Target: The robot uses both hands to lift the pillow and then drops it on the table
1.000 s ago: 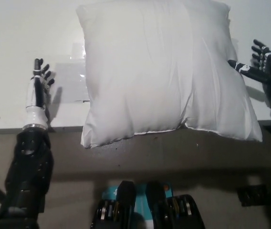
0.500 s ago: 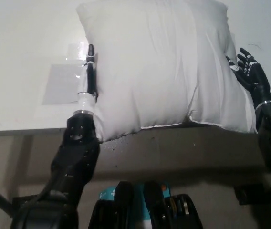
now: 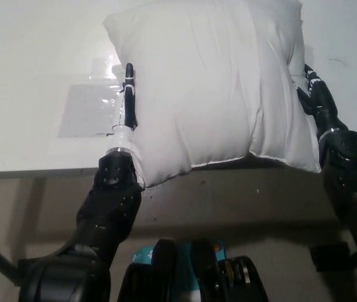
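Note:
A big white pillow (image 3: 210,82) lies on the white table (image 3: 34,69), its near corners hanging over the front edge. My left hand (image 3: 128,97) presses flat against the pillow's left side, fingers pointing away from me. My black right hand (image 3: 313,94) pushes into the pillow's right side, and the fabric dents and bulges around it. The pillow is squeezed between the two hands. Both palms are hidden against the fabric.
A clear shiny sheet (image 3: 90,107) lies flat on the table just left of my left hand. The table's front edge (image 3: 40,171) runs across the picture, with a dark floor below it.
Both hands came inward from the table's sides and now press on the pillow. The pillow has become narrower and bunched between them.

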`<control>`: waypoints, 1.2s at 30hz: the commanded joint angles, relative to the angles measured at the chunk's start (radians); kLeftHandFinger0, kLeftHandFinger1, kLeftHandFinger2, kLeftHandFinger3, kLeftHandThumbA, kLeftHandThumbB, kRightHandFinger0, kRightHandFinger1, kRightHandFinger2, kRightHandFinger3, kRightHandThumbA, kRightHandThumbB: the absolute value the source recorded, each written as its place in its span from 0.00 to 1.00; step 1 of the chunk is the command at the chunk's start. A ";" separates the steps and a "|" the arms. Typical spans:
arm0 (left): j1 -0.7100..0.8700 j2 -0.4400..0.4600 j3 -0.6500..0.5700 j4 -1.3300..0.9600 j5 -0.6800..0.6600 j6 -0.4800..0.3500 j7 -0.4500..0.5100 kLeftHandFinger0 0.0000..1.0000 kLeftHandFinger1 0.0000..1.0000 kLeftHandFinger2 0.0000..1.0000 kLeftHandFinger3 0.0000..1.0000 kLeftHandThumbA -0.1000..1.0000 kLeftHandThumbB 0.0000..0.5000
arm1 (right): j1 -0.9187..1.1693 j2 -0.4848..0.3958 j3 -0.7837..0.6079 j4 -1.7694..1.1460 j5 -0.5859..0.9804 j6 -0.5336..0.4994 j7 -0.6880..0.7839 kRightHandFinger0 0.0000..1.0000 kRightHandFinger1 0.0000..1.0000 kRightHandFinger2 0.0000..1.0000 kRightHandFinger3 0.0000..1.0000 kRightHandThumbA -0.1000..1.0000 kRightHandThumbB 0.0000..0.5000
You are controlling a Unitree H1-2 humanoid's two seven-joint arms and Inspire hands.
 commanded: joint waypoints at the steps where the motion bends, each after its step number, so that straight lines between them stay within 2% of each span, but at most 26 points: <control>1: -0.047 -0.038 -0.020 0.008 0.006 -0.017 -0.032 1.00 1.00 1.00 1.00 1.00 0.27 | -0.091 0.064 0.056 -0.030 -0.025 0.042 0.083 1.00 1.00 1.00 1.00 1.00 0.74; 2: -0.045 -0.037 -0.021 0.012 0.007 -0.019 -0.033 1.00 1.00 1.00 1.00 1.00 0.26 | -0.091 0.065 0.061 -0.045 -0.019 0.069 0.104 1.00 1.00 1.00 1.00 1.00 0.80; 3: -0.043 -0.038 -0.020 0.017 0.004 -0.020 -0.038 1.00 1.00 1.00 1.00 1.00 0.25 | -0.088 0.069 0.077 -0.075 -0.012 0.091 0.157 1.00 1.00 1.00 1.00 1.00 0.81; 6: -0.043 -0.041 -0.021 0.021 0.003 -0.018 -0.040 1.00 1.00 1.00 1.00 1.00 0.25 | -0.079 0.075 0.098 -0.116 0.001 0.115 0.196 1.00 1.00 1.00 1.00 1.00 0.82; 8: -0.043 -0.054 -0.014 0.017 -0.010 -0.020 -0.046 1.00 1.00 1.00 1.00 1.00 0.19 | -0.059 0.097 0.140 -0.175 -0.024 0.127 0.191 1.00 1.00 1.00 1.00 1.00 0.90; 9: -0.043 -0.057 -0.013 0.014 -0.013 -0.021 -0.049 1.00 1.00 1.00 1.00 1.00 0.18 | -0.056 0.103 0.153 -0.182 -0.029 0.117 0.188 1.00 1.00 1.00 1.00 1.00 0.91; 10: -0.043 -0.057 -0.014 0.014 -0.014 -0.021 -0.049 1.00 1.00 1.00 1.00 1.00 0.21 | -0.054 0.102 0.156 -0.187 -0.026 0.120 0.187 1.00 1.00 1.00 1.00 1.00 0.96; 13: -0.036 -0.071 -0.018 -0.008 -0.016 -0.022 -0.042 1.00 1.00 1.00 1.00 1.00 0.22 | -0.031 0.131 0.200 -0.205 -0.062 0.080 0.143 1.00 1.00 1.00 1.00 1.00 0.90; 18: -0.020 -0.076 -0.030 -0.028 -0.015 -0.022 -0.046 1.00 1.00 1.00 1.00 1.00 0.25 | -0.017 0.141 0.207 -0.173 -0.055 0.051 0.125 1.00 1.00 1.00 1.00 1.00 0.85; 20: -0.015 -0.079 -0.033 -0.044 -0.018 -0.022 -0.050 1.00 1.00 1.00 1.00 1.00 0.26 | -0.015 0.142 0.212 -0.158 -0.066 0.050 0.107 1.00 1.00 1.00 1.00 1.00 0.89; 25: -0.012 -0.086 -0.042 -0.060 -0.015 -0.022 -0.039 1.00 1.00 1.00 1.00 1.00 0.29 | -0.001 0.140 0.219 -0.176 -0.070 0.055 0.095 1.00 1.00 1.00 1.00 1.00 0.86; 31: -0.019 -0.101 -0.056 -0.099 -0.012 -0.021 -0.024 1.00 1.00 1.00 1.00 1.00 0.26 | 0.018 0.141 0.205 -0.212 -0.053 0.027 0.096 1.00 1.00 1.00 1.00 1.00 0.85; 32: -0.023 -0.100 -0.061 -0.124 -0.011 -0.020 -0.027 1.00 1.00 1.00 1.00 1.00 0.34 | 0.016 0.140 0.201 -0.228 -0.049 0.013 0.089 1.00 1.00 1.00 1.00 1.00 0.86; 33: -0.028 -0.099 -0.067 -0.166 -0.010 -0.016 -0.030 1.00 1.00 1.00 1.00 1.00 0.39 | 0.013 0.142 0.184 -0.259 -0.030 0.007 0.085 1.00 1.00 1.00 1.00 1.00 0.93; 34: -0.028 -0.098 -0.069 -0.177 -0.010 -0.014 -0.030 1.00 1.00 1.00 1.00 1.00 0.40 | 0.013 0.143 0.180 -0.267 -0.025 0.006 0.084 1.00 1.00 1.00 1.00 1.00 0.93; 35: -0.023 -0.099 -0.073 -0.221 -0.010 0.002 -0.029 1.00 1.00 1.00 1.00 1.00 0.40 | 0.019 0.143 0.180 -0.312 -0.025 0.022 0.076 1.00 1.00 1.00 1.00 1.00 1.00; 36: -0.022 -0.098 -0.079 -0.254 -0.003 0.010 -0.022 1.00 1.00 1.00 1.00 1.00 0.38 | 0.025 0.145 0.171 -0.357 -0.013 0.045 0.074 1.00 1.00 1.00 1.00 1.00 0.98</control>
